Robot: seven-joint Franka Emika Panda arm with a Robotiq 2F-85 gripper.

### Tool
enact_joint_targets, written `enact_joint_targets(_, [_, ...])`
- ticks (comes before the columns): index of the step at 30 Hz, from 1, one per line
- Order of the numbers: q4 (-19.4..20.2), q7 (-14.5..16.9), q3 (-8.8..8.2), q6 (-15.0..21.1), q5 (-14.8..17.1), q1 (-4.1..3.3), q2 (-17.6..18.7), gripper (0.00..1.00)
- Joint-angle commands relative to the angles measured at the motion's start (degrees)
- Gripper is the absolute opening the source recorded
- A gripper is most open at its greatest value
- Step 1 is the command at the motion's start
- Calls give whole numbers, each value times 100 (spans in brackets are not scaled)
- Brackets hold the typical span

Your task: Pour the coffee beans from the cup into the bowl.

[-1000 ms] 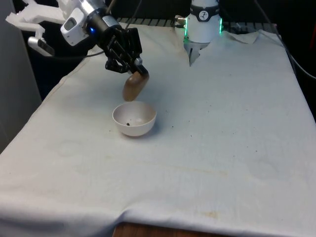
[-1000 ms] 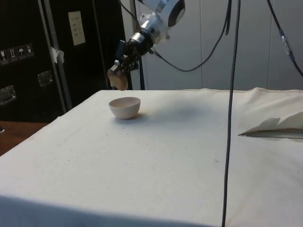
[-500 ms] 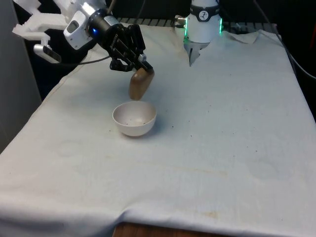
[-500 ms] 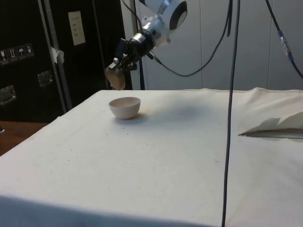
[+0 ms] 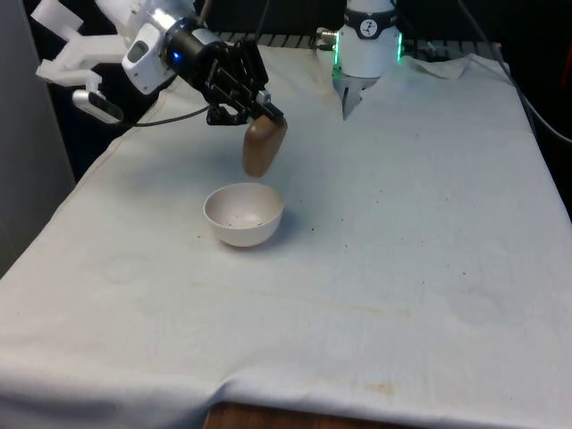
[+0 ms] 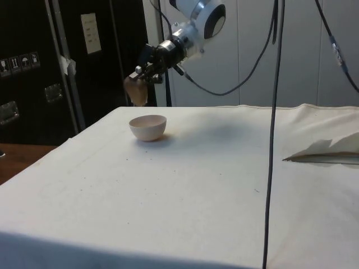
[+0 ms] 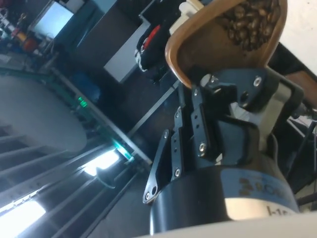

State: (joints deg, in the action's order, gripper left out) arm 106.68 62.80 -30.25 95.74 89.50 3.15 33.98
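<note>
- Gripper (image 5: 264, 114): fingers clamped on the cup's rim, cup hanging off them. I have it up over the table's far-left part (front view's left), above and just behind the bowl.
- Cup (image 5: 264, 147): brown, held well tipped, clear of the bowl, not touching. Wrist view shows coffee beans (image 7: 250, 25) heaped inside the cup (image 7: 225, 39), so plenty is still left.
- Bowl (image 5: 243, 214): white, on the cloth nr the table's left edge, well short of the far edge. Inside looks almost bare; can't tell bean count from here.
- Change vs 1 s ago: cup was lower and tipped over the bowl's rim; now lifted and tipped further over. A dark speck or two showed in the bowl then.
- Meaning, my read: pour only partly done. I reckon I need to keep tilting over the bowl's centre to finish.
</note>
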Motion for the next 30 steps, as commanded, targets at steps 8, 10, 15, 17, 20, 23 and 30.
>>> enact_joint_targets(8, [-149,69,-246,-665,269,103,206,1])
enact_joint_targets(10, [-166,69,-269,-728,292,109,229,1])
enact_joint_targets(15, [-241,74,-395,-1014,418,109,338,1])
enact_joint_targets(17, [-246,74,-430,-1100,470,109,367,1])
enact_joint_targets(20, [-229,97,-481,-1186,521,74,390,1])
enact_joint_targets(23, [-235,74,-458,-1301,607,109,418,1])
enact_joint_targets(30, [-223,97,-498,-1450,705,92,453,1])
